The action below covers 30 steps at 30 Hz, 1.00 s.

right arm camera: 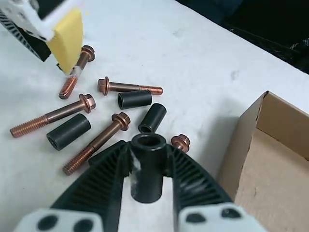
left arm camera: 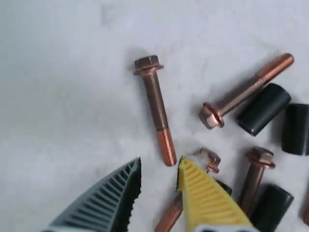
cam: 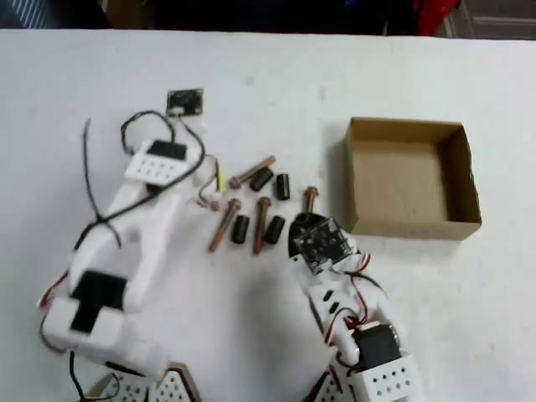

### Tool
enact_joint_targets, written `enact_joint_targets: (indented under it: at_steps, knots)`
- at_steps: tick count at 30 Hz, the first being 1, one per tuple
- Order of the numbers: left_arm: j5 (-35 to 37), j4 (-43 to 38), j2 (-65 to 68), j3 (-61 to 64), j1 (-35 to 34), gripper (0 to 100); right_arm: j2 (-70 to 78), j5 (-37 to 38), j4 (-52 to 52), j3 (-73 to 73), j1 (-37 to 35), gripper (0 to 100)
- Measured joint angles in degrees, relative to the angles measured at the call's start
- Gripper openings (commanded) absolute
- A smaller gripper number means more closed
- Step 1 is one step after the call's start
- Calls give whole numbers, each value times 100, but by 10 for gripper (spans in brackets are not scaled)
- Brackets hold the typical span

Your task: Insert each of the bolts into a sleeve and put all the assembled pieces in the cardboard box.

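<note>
Several copper bolts and black sleeves lie loose mid-table. My right gripper is shut on one black sleeve, held with its bore facing up; in the high view it sits just left of the cardboard box. A bolt head lies right beside the held sleeve. My left gripper is open, its grey and yellow fingers straddling the threaded end of a bolt; another bolt is partly hidden under the yellow finger. The left gripper stands at the left edge of the pile.
The box is open-topped, with nothing visible inside. A small black module with cables is mounted on the left arm. White tabletop stretches around the pile; its far edge is at the back.
</note>
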Motion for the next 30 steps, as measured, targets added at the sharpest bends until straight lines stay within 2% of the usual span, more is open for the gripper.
enact_joint_targets:
  at_steps: [10,30]
  knots:
    - [492,0,1538,-1433,0,158,0,0,0,0,26,17]
    - [510,0,2620,-2541,-352,158,0,0,0,0,26,17]
